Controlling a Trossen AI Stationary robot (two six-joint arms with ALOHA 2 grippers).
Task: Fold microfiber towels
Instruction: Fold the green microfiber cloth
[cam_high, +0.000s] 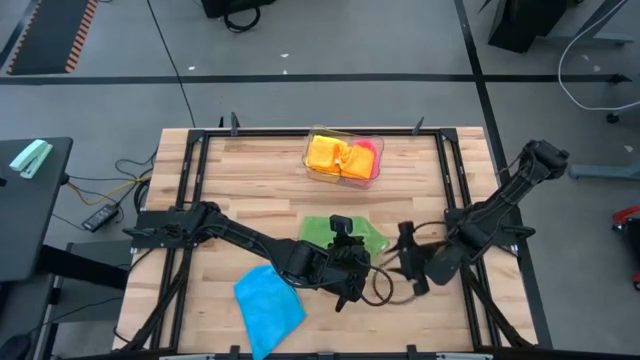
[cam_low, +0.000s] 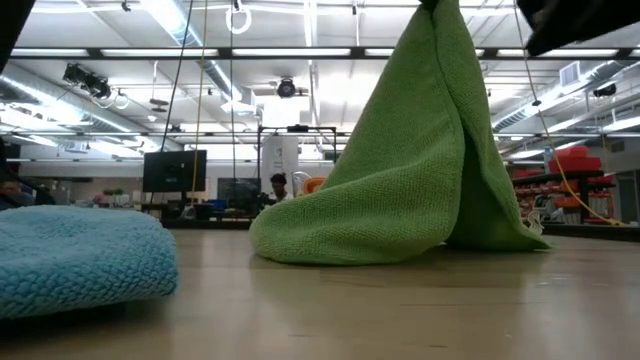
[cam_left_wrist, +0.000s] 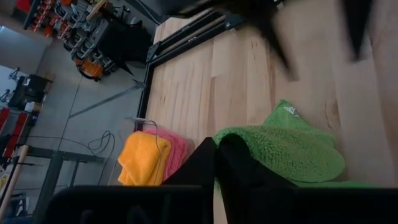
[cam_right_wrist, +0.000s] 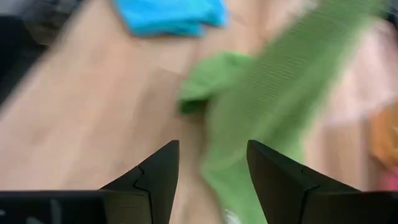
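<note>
While left gripper jaws pinch it, green towel hangs tented; right gripper jaws apart.

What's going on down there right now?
Left hand shut on green towel, lifting it in a peak. Right hand open beside it. Blue towel clear.

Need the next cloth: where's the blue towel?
In the high view, the blue towel lies at the table's near-left edge, beside the left arm, apart from the green towel.
</note>
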